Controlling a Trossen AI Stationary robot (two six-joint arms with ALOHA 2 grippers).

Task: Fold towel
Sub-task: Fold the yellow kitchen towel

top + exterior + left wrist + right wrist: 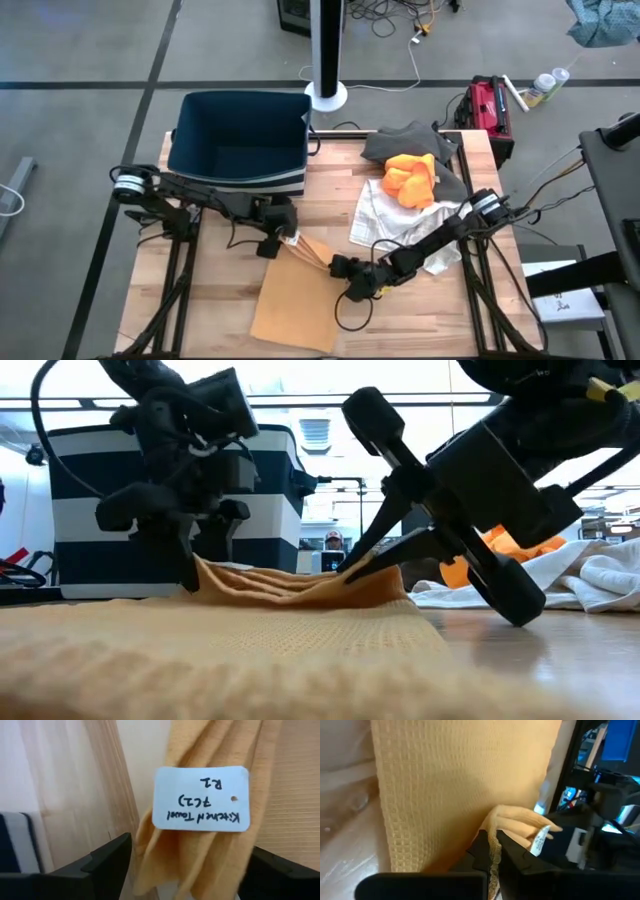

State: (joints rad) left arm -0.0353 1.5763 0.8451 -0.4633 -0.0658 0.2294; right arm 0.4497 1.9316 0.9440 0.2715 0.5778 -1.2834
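High view: a tan waffle-weave towel (300, 300) lies on the wooden counter (220, 290) toward its front edge, with one end drawn up into gathered folds between the two arms. The left gripper (283, 241) sits at that bunched end, just in front of a dark blue bin (240, 145) with a striped side that stands at the counter's back left. Its fingers stand spread wide on either side of the gathered cloth; the left wrist view shows the folds running between them, with a white handwritten tag (201, 798) lying on the fabric, and the fingers do not visibly press the cloth. The right gripper (356, 282) is at the towel's right edge, fingers closed on a pinch of the towel, as the right wrist view shows with the hem caught between the dark fingers (490, 851). In the low view the cloth rises in a ridge from one gripper to the other. At the counter's back right lie a white cloth (395, 220), an orange cloth (410, 180) and a grey cloth (405, 143), piled together.
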